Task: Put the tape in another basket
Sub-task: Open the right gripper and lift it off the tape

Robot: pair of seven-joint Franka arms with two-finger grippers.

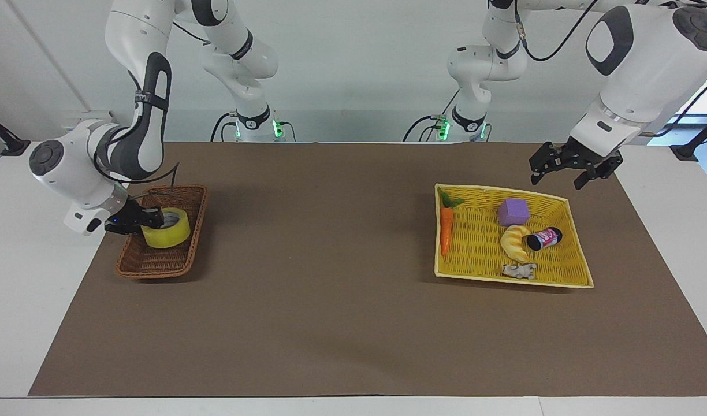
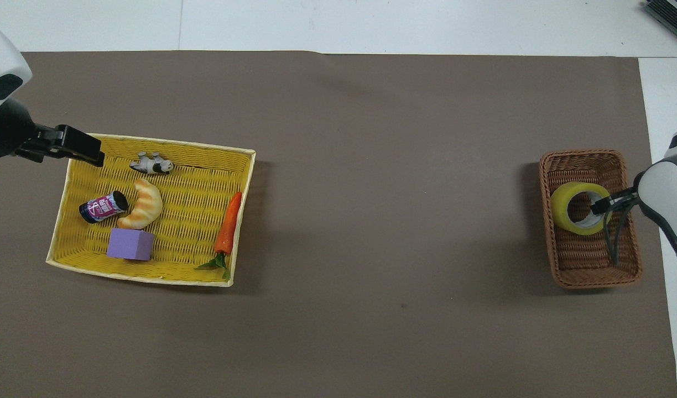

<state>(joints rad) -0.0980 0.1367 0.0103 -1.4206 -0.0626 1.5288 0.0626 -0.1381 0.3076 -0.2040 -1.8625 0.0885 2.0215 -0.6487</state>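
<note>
Right gripper [image 1: 151,220]: low in the brown basket [image 1: 162,263], at the right arm's end of the counter [image 1: 330,323].
Right fingers: one reaches down into the hole of the tape [image 1: 167,229], touching its inner wall; whether they clamp the roll or have let go, I cannot tell from here.
Tape: inside the brown basket, near its middle, seemingly resting on the basket floor.
Tape's axis: roughly upright, tipped a little; the hole faces up, the pale core showing inside the yellow band.
Left gripper [image 1: 567,171]: up in the air over the bare counter, just off the corner of the yellow tray [image 1: 579,271] that lies farthest from the robots.
Left fingers: spread wide, holding nothing.
Yellow tray: at the left arm's end of the counter, well apart from the brown basket.
In the tray: a carrot [image 1: 445,228], a purple block [image 1: 513,211], a croissant [image 1: 514,242], a small can [image 1: 543,238] on its side, a little toy animal [image 1: 519,270].
</note>
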